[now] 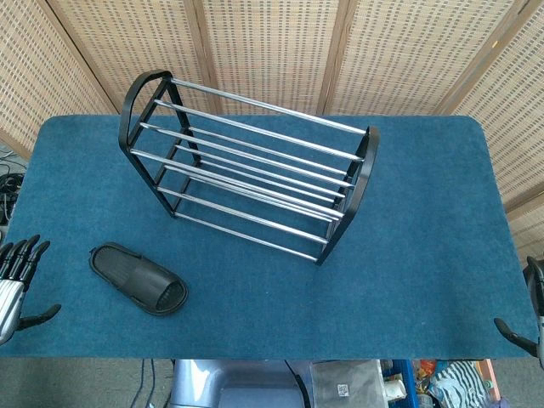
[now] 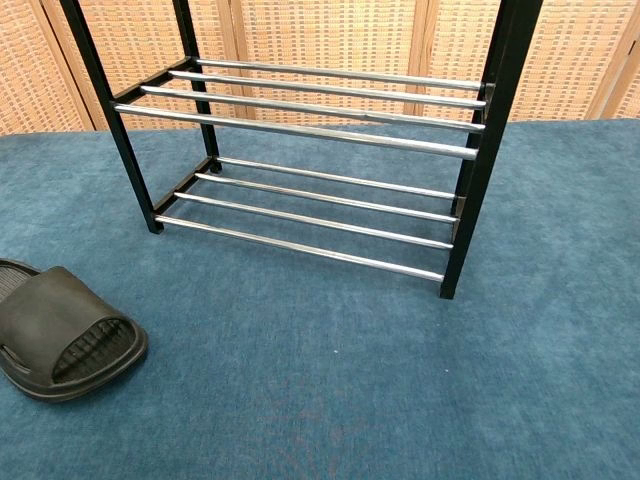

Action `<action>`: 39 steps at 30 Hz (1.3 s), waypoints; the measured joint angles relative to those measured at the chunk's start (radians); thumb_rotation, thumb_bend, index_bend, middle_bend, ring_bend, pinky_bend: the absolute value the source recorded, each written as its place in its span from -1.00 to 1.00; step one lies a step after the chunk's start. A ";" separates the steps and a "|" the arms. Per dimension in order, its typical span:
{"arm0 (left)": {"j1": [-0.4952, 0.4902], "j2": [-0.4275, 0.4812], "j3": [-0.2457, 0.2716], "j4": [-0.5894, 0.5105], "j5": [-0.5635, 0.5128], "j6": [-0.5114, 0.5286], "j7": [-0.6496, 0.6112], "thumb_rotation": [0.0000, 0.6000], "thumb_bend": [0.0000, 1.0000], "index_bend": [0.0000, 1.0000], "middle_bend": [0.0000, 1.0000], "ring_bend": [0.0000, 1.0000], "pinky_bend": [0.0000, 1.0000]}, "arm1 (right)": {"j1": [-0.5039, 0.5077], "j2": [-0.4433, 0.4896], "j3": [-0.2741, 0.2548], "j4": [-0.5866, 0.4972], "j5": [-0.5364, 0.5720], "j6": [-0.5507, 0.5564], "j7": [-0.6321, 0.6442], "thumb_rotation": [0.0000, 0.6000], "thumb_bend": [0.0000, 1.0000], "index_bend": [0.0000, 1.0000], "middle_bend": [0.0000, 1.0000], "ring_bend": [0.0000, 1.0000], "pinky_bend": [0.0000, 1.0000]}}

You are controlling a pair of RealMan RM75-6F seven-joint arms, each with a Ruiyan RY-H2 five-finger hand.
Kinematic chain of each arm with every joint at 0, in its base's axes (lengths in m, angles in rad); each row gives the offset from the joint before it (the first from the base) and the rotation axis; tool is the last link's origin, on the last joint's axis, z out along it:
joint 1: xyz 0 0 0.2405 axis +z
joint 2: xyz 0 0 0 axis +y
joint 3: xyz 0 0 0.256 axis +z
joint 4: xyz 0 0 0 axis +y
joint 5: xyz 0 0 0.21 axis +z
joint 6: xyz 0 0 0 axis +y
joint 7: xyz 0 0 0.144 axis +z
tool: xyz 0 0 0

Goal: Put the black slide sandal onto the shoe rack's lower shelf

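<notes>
The black slide sandal (image 1: pixel 138 278) lies flat on the blue table, front left, toe end pointing right; the chest view shows the sandal (image 2: pixel 62 333) at its lower left. The black-framed shoe rack (image 1: pixel 246 161) with chrome bars stands mid-table, angled; its lower shelf (image 2: pixel 315 208) carries nothing. My left hand (image 1: pixel 17 280) hovers at the table's left edge, fingers spread, holding nothing, well left of the sandal. Only a sliver of my right hand (image 1: pixel 527 323) shows at the right edge, away from everything. Neither hand appears in the chest view.
Blue carpet covers the table (image 1: pixel 425 238). Woven bamboo screens (image 1: pixel 280 42) stand behind it. Clutter and cables lie on the floor below the front edge.
</notes>
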 measured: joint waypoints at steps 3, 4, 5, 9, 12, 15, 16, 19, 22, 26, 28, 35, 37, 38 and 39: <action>-0.005 -0.002 0.002 0.012 0.007 -0.013 -0.009 1.00 -0.85 -1.00 -1.00 -1.00 -1.00 | 0.002 0.001 0.001 -0.002 0.003 -0.004 -0.001 1.00 -1.00 -1.00 -1.00 -1.00 -1.00; -0.008 -0.002 0.003 0.016 0.009 -0.019 -0.011 1.00 -0.85 -1.00 -1.00 -1.00 -1.00 | 0.002 0.001 0.001 -0.001 0.005 -0.006 -0.002 1.00 -1.00 -1.00 -1.00 -1.00 -1.00; -0.014 -0.001 0.003 0.024 0.014 -0.029 -0.012 1.00 -0.85 -1.00 -1.00 -1.00 -1.00 | 0.003 0.000 0.002 -0.001 0.006 -0.008 -0.004 1.00 -1.00 -1.00 -1.00 -1.00 -1.00; -0.051 0.001 0.002 0.072 0.035 -0.078 -0.015 1.00 -0.85 -1.00 -1.00 -1.00 -1.00 | 0.007 -0.003 0.004 0.000 0.014 -0.018 -0.012 1.00 -1.00 -1.00 -1.00 -1.00 -1.00; -0.093 0.008 0.002 0.115 0.042 -0.152 -0.012 1.00 -0.85 -1.00 -1.00 -1.00 -1.00 | 0.010 -0.006 0.004 -0.001 0.019 -0.025 -0.024 1.00 -1.00 -1.00 -1.00 -1.00 -1.00; -0.151 0.013 0.003 0.173 0.052 -0.248 -0.015 1.00 -0.85 -1.00 -1.00 -1.00 -1.00 | 0.014 -0.012 0.007 0.000 0.028 -0.031 -0.044 1.00 -1.00 -1.00 -1.00 -1.00 -1.00; -0.170 0.013 0.004 0.196 0.057 -0.277 -0.020 1.00 -0.85 -1.00 -1.00 -1.00 -1.00 | 0.016 -0.016 0.009 0.000 0.035 -0.036 -0.053 1.00 -1.00 -1.00 -1.00 -1.00 -1.00; -0.230 0.003 0.011 0.284 0.078 -0.363 -0.054 1.00 -0.85 -1.00 -1.00 -1.00 -1.00 | 0.020 -0.023 0.012 -0.001 0.046 -0.044 -0.072 1.00 -1.00 -1.00 -1.00 -1.00 -1.00; -0.283 -0.029 0.024 0.392 0.104 -0.432 -0.112 1.00 -0.85 -1.00 -1.00 -1.00 -1.00 | 0.027 -0.034 0.017 -0.003 0.062 -0.055 -0.100 1.00 -1.00 -1.00 -1.00 -1.00 -1.00; -0.356 -0.109 0.048 0.538 0.141 -0.522 -0.197 1.00 -0.85 -1.00 -1.00 -1.00 -1.00 | 0.035 -0.047 0.022 -0.002 0.084 -0.071 -0.125 1.00 -1.00 -1.00 -1.00 -1.00 -1.00; -0.382 -0.147 0.060 0.585 0.159 -0.549 -0.227 1.00 -0.85 -1.00 -1.00 -1.00 -1.00 | 0.038 -0.051 0.025 -0.002 0.093 -0.076 -0.134 1.00 -1.00 -1.00 -1.00 -1.00 -1.00; -0.440 -0.239 0.103 0.675 0.204 -0.585 -0.308 1.00 -0.85 -1.00 -1.00 -1.00 -1.00 | 0.040 -0.052 0.031 -0.002 0.109 -0.081 -0.132 1.00 -1.00 -1.00 -1.00 -1.00 -1.00; -0.450 -0.258 0.109 0.685 0.208 -0.586 -0.319 1.00 -0.85 -1.00 -1.00 -1.00 -1.00 | 0.040 -0.049 0.032 -0.002 0.112 -0.082 -0.127 1.00 -1.00 -1.00 -1.00 -1.00 -1.00; -0.454 -0.265 0.111 0.688 0.209 -0.587 -0.324 1.00 -0.85 -1.00 -1.00 -1.00 -1.00 | 0.040 -0.048 0.032 -0.002 0.112 -0.082 -0.124 1.00 -1.00 -1.00 -1.00 -1.00 -1.00; -0.459 -0.274 0.114 0.691 0.210 -0.587 -0.328 1.00 -0.85 -1.00 -1.00 -1.00 -1.00 | 0.039 -0.047 0.032 -0.002 0.112 -0.081 -0.121 1.00 -1.00 -1.00 -1.00 -1.00 -1.00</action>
